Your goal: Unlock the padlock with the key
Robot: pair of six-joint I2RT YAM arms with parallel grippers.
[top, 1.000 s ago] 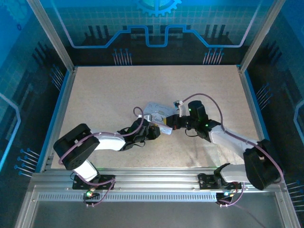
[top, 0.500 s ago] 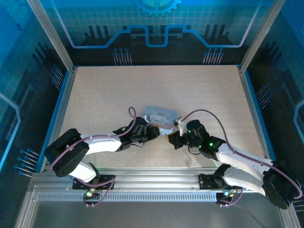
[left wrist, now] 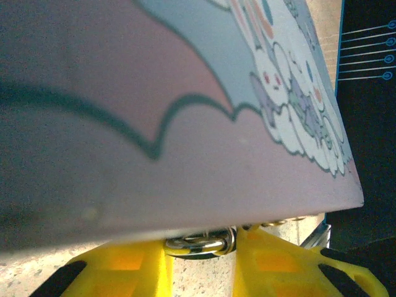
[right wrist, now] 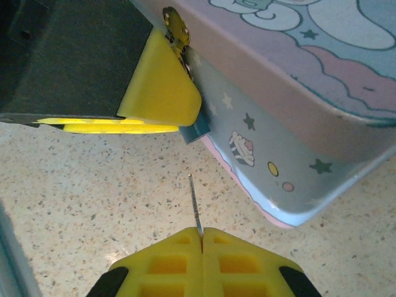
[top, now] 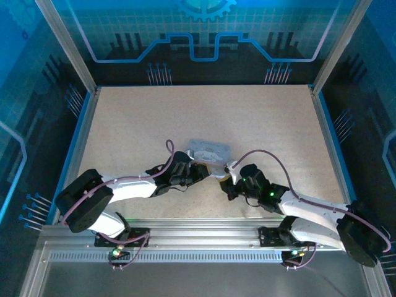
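My left gripper (left wrist: 201,249) is shut on the padlock. Its shiny metal shackle (left wrist: 199,241) spans the gap between the yellow fingers (left wrist: 133,266), pressed under the edge of the lavender cartoon tin (left wrist: 185,124). In the right wrist view a left finger (right wrist: 162,90) lies against the tin's side (right wrist: 278,124), with a small brass piece (right wrist: 176,26) above it. My right gripper (right wrist: 202,232) is shut on the key (right wrist: 194,201), whose thin blade points at the tin but stays apart from it. From above, the left gripper (top: 199,172) and right gripper (top: 224,183) face each other in front of the tin (top: 210,150).
The speckled tabletop (top: 136,124) stretches wide to the back and both sides. A blue rim (top: 79,145) and metal frame posts bound it. The rail (top: 204,232) carrying the arm bases runs along the near edge.
My right gripper pulled back from the tin toward the near edge with the key. The left arm rose a little and stretched out, and the tin's top came into view.
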